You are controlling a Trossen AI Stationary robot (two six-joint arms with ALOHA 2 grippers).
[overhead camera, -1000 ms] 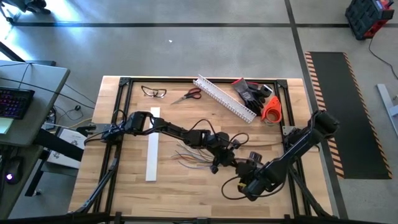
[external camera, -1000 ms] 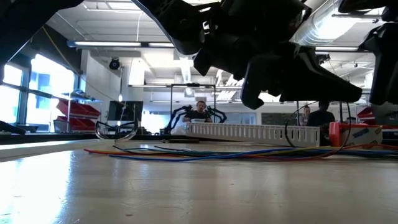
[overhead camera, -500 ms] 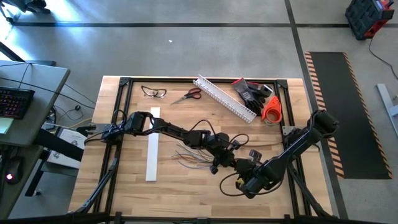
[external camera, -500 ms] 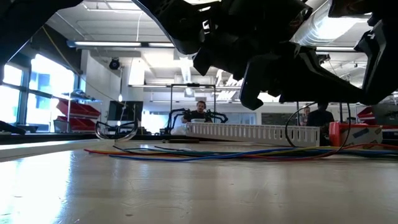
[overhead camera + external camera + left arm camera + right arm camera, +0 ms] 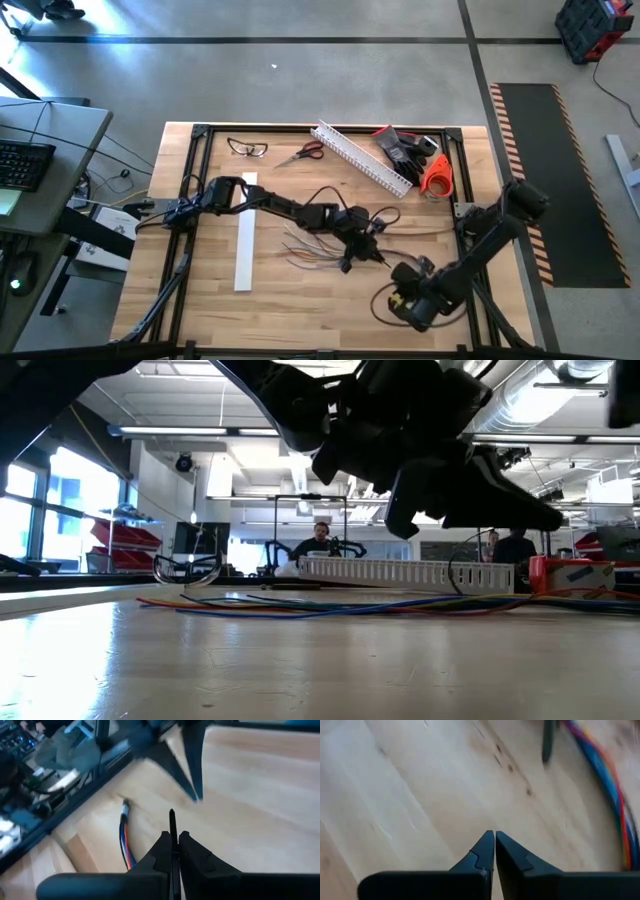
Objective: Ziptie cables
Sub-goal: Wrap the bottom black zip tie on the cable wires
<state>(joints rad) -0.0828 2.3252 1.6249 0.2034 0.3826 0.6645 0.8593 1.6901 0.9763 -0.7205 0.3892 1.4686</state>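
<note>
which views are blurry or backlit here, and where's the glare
Low view: the arms are black silhouettes against bright windows, with sheen on the table. Left wrist view: the background is smeared, while the left gripper, shut on a ziptie, is sharp. Right wrist view: the cables are blurred; the shut right gripper is crisp. High view: evenly lit, with floor glare at upper left.

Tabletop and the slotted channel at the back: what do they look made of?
Tabletop: pale wood, matte to satin, with visible grain, plank seams and dark knots. Slotted channel: likely white plastic, matte, uniform, with fine comb-like slots along its sides.
</note>
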